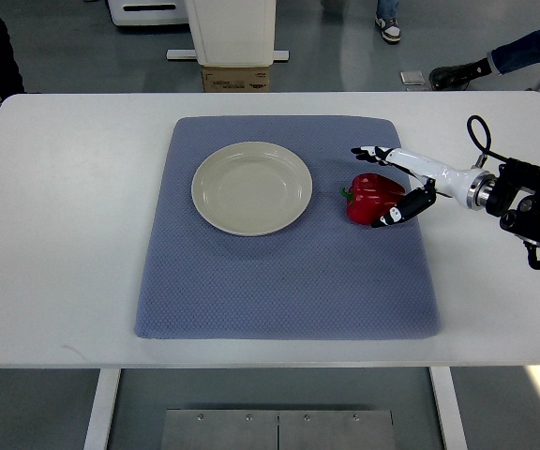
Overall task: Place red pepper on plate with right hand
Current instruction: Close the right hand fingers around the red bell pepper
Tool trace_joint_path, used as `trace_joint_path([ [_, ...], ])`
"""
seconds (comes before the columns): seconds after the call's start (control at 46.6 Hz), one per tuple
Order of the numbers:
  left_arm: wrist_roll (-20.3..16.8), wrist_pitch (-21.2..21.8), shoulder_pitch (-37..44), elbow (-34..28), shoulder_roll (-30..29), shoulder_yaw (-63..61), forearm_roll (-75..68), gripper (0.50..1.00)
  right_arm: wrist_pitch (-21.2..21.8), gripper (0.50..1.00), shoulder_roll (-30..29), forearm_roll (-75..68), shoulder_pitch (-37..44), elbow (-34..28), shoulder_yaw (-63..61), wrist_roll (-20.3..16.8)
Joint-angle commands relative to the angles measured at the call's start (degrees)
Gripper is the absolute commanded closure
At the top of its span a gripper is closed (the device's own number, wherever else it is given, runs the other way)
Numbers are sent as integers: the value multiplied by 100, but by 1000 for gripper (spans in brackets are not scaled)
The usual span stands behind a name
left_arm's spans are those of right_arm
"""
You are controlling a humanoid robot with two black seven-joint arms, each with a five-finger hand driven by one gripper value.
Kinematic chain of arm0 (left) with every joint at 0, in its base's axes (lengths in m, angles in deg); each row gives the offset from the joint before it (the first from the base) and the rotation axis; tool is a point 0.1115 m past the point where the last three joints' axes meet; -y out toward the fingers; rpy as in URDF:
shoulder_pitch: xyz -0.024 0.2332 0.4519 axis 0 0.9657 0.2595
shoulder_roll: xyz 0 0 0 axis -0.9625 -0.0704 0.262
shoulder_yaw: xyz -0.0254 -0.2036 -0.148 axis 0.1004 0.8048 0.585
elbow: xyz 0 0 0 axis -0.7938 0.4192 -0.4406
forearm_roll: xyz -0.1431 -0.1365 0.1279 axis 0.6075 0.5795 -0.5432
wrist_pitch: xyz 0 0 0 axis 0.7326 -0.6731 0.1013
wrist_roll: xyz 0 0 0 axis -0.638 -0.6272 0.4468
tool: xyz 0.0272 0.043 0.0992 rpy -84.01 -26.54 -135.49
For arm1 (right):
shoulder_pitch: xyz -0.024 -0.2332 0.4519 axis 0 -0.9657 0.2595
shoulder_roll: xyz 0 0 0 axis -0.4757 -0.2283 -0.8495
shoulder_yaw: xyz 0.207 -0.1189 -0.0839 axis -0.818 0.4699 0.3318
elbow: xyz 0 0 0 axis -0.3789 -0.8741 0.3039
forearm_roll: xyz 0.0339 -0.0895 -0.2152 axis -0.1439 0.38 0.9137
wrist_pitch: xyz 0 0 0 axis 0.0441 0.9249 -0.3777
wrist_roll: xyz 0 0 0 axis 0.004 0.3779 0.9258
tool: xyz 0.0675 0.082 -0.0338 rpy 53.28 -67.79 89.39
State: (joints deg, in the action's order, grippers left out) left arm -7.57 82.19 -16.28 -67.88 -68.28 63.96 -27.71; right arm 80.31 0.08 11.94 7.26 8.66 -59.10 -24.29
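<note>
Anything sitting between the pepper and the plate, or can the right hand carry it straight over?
Nothing visible blocks it. Only bare blue mat lies between the red pepper and the empty plate to its left. The right hand is already around the pepper.

one top view, looking steeply down from the robot's side; most of the table (64, 234) in frame

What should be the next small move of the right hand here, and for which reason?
Probably close the fingers around the red pepper. The right hand is already at the pepper's right side, fingers spread, some above and some below it, but the grip does not look closed. The pepper lies on the blue mat, and the plate to its left has nothing on it.
</note>
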Motion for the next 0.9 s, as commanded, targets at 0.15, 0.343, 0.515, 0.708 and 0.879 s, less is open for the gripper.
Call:
trace_joint_path([
  [0.15,0,0,1,0,0,0,0,500,3,617,-56,1,-13,127,0,7],
  [0.343,0,0,1,0,0,0,0,500,3,649,-73,1,-48,179,0,7],
  [0.515,0,0,1,0,0,0,0,500,3,676,-73,1,-66,206,8,16],
  [0.708,0,-8,1,0,0,0,0,500,3,712,-73,1,-66,214,79,16],
  [0.879,0,0,1,0,0,0,0,500,12,768,-82,1,-101,223,87,16],
])
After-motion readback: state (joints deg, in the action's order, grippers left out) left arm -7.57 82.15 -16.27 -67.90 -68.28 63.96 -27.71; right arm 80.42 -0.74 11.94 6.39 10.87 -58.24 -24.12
